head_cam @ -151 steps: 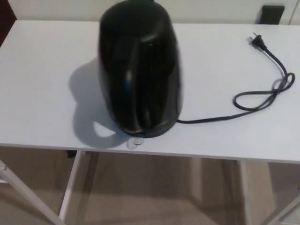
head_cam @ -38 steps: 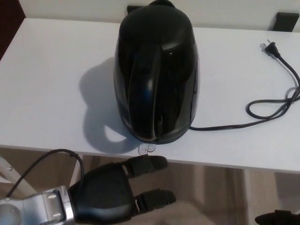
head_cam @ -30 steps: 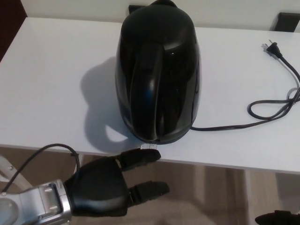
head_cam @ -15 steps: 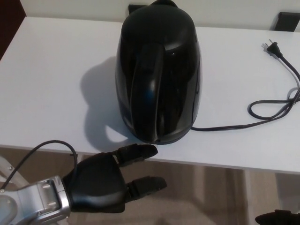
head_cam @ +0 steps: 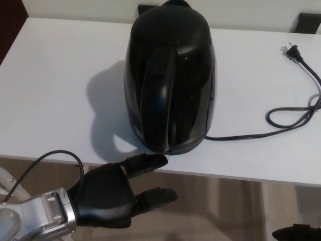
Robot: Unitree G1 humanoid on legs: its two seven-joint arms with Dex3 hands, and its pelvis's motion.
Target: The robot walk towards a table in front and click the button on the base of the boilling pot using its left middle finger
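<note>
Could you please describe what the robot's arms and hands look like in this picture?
The left hand is glossy black with thick, segmented fingers, mounted on a silver metal wrist. A thin black cable loops above the wrist. Only a black sliver of the right hand shows.

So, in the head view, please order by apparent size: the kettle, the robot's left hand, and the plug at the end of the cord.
1. The kettle, clearly largest.
2. The left hand; it is nearer the camera, so it may look bigger than it is.
3. The plug, by far smallest.
</note>
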